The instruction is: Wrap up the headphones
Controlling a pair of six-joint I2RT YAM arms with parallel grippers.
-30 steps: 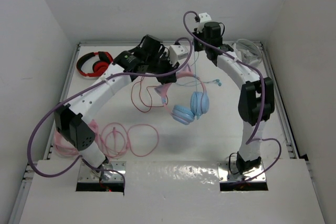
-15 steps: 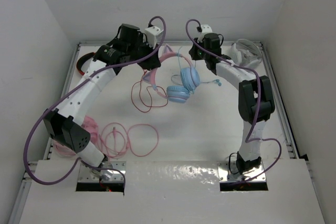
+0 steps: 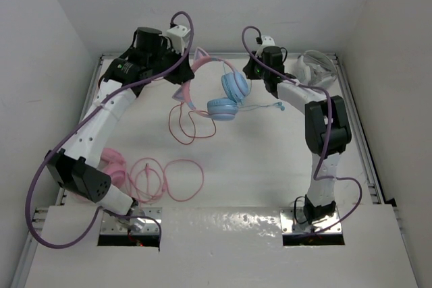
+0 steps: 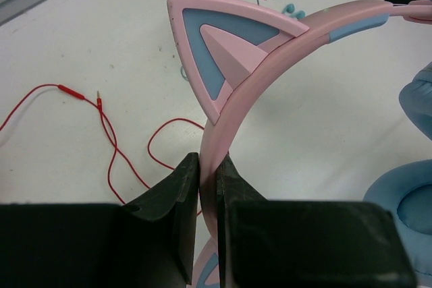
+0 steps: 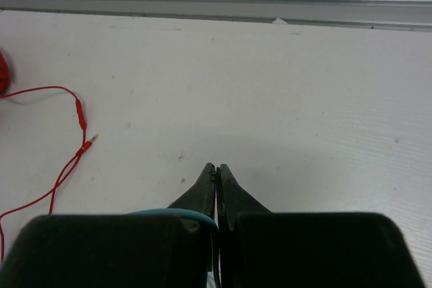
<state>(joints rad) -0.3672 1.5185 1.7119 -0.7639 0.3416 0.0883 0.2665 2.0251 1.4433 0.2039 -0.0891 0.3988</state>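
While your left gripper (image 4: 208, 166) sits at the far end of the table (image 3: 270, 160), its two fingers are pinched narrow on the pink headband of the headphones (image 4: 270, 38), one finger on each side of the band. Just ahead of those fingertips, one cat ear (image 4: 216, 45) stands up from the band, pink with a blue inset. Further along the band and to the gripper's right, the light blue ear cups (image 3: 226, 96) hang off the table. They lie between your two grippers in the top view.

Your right gripper (image 5: 216, 170) has its fingers pressed together, with only a thin slit between them. The thin light blue cable (image 5: 177, 212) curves over the base of its left finger and runs into that slit, so it appears nipped there.

Beneath the left gripper, a red cable (image 4: 108, 133) loops across the table. Its plug end also shows ahead of and left of the right gripper's fingers. All-pink headphones (image 3: 111, 163) and their looped cable lie near the left arm's base.
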